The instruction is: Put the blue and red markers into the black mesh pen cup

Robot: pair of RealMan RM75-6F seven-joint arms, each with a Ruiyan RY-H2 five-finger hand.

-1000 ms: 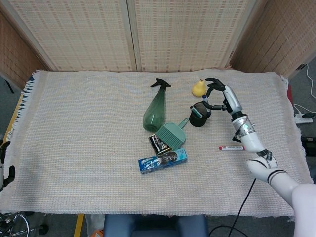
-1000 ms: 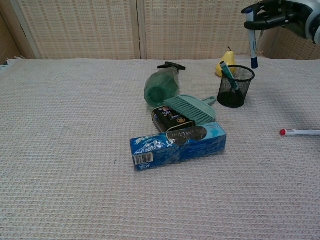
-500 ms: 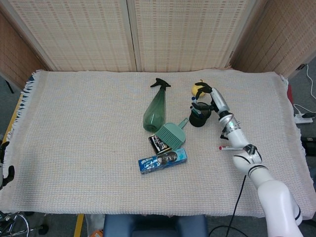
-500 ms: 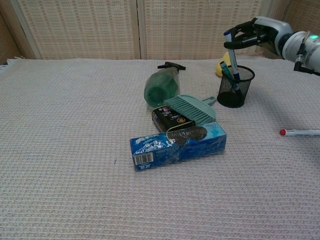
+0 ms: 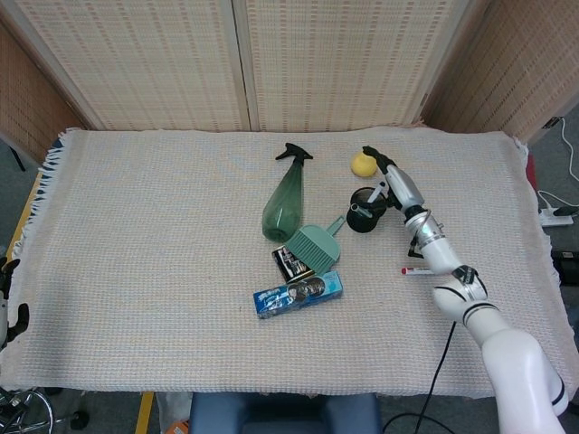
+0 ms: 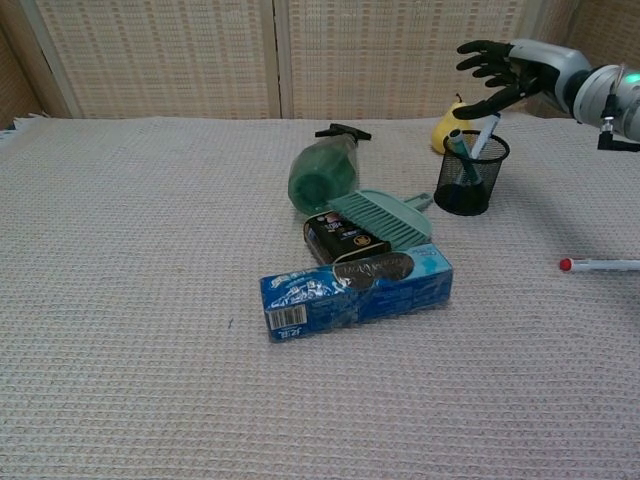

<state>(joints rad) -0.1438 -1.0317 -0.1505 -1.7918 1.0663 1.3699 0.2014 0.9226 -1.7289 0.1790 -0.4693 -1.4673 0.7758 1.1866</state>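
Note:
The black mesh pen cup (image 6: 470, 178) (image 5: 365, 215) stands right of centre on the cloth. In it the blue marker (image 6: 486, 133) leans to the right beside a green pen (image 6: 455, 146). My right hand (image 6: 508, 70) (image 5: 392, 177) hovers just above and behind the cup, fingers spread, holding nothing. The red marker (image 6: 602, 265) (image 5: 423, 270) lies flat on the cloth to the cup's right, nearer the front. Only dark bits of my left hand (image 5: 9, 303) show at the head view's left edge, off the table; its fingers cannot be made out.
A green spray bottle (image 6: 322, 176) lies left of the cup, with a teal brush (image 6: 386, 216), a black box (image 6: 343, 239) and a blue snack pack (image 6: 356, 291) in front of it. A yellow pear (image 6: 448, 127) sits behind the cup.
My right hand brought the blue marker down and to the left over the cup, let it go into the cup, and now has its fingers spread above it.

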